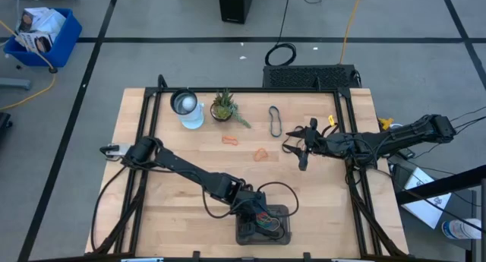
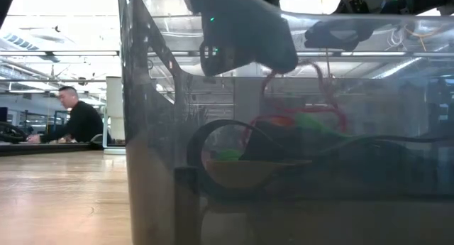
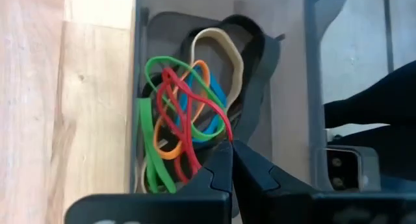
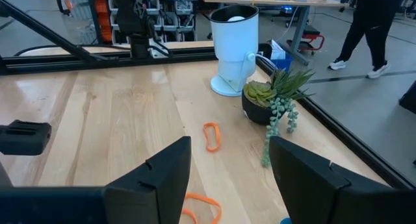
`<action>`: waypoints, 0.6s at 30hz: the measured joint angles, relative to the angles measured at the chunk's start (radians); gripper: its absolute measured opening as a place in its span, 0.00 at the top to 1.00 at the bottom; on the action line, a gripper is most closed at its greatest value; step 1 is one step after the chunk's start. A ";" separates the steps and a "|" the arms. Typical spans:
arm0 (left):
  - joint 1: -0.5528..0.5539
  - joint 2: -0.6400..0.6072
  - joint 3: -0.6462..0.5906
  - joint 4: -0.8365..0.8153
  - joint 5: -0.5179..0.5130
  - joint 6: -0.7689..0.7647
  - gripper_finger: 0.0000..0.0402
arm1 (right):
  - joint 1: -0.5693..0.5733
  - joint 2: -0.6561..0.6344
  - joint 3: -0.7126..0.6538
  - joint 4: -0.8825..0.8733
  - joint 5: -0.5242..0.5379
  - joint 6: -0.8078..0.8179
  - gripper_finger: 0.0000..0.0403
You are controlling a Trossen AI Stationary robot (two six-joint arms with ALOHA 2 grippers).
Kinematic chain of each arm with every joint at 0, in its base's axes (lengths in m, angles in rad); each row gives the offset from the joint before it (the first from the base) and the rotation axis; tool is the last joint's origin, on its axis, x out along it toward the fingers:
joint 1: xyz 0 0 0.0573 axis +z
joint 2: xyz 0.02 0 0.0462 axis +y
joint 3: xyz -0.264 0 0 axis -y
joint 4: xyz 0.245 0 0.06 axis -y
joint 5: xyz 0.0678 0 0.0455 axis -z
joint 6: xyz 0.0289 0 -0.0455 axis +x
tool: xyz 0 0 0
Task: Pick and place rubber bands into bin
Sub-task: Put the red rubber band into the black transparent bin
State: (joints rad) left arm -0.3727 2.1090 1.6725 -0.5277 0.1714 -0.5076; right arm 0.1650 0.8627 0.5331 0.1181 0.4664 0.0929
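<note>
the left gripper (image 1: pixel 262 216) hangs over the bin (image 1: pixel 244 234) at the table's (image 1: pixel 152 216) six o'clock edge, its jaws pinched together on a red band (image 3: pixel 188 110) that trails into the tangle of rubber bands (image 3: pixel 179 126) heaped in the bin, green, orange, blue, cream and black. the right gripper (image 1: pixel 302 157) waits out toward three o'clock with its jaws spread wide and holding nothing. two orange bands (image 1: pixel 230 139) lie loose near the middle of the table and a blue band (image 1: pixel 274 120) sits at about one o'clock, beside a potted plant (image 1: pixel 224 106) and a white jug (image 1: pixel 186 106).

Grey floor (image 1: pixel 152 57) with dark lines, blue crate (image 1: pixel 45 36), seated person (image 2: pixel 78 118)
</note>
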 joint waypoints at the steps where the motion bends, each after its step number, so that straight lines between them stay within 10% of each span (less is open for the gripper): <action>1: 0.000 0.000 -0.001 0.000 0.000 0.000 0.98 | 0.000 0.000 0.000 0.000 0.000 0.000 0.49; 18: 0.009 -0.008 -0.001 0.009 0.003 -0.055 0.97 | 0.000 0.000 0.000 -0.004 0.000 0.000 0.50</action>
State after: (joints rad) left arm -0.3641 2.1014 1.6718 -0.5190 0.1744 -0.5625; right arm 0.1650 0.8627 0.5327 0.1144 0.4664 0.0929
